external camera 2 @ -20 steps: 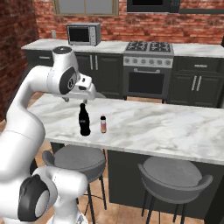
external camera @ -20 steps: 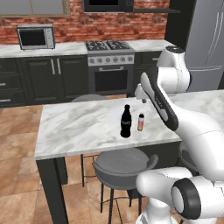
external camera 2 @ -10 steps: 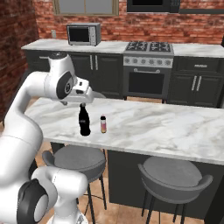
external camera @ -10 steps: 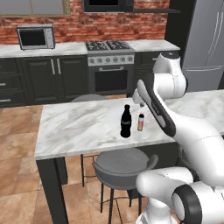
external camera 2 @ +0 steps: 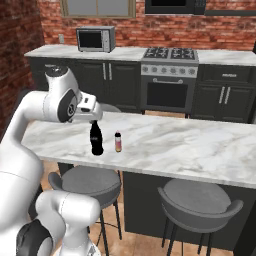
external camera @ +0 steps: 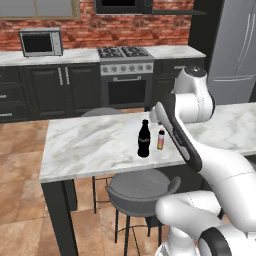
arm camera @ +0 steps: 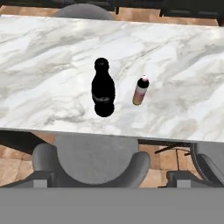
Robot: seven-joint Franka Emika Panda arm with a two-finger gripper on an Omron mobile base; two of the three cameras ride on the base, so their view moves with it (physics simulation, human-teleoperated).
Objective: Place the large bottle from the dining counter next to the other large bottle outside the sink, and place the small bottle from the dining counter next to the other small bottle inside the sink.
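The black large bottle stands upright near the front edge of the dining counter. The small bottle, pale-capped with an orange-pink body, stands just to its right, apart from it. My gripper hovers above and behind the large bottle, on my side of the counter. It is open with nothing between its fingers, whose tips sit wide apart in the hand view. The sink and the other bottles are out of view.
Round grey stools stand under the counter's near edge. Behind the counter run dark cabinets with a stove, a microwave and a steel fridge. The floor to the left is open.
The arm has swung, and the hand has shifted a little left and lower, closer over the large bottle. Both bottles stand where they were.
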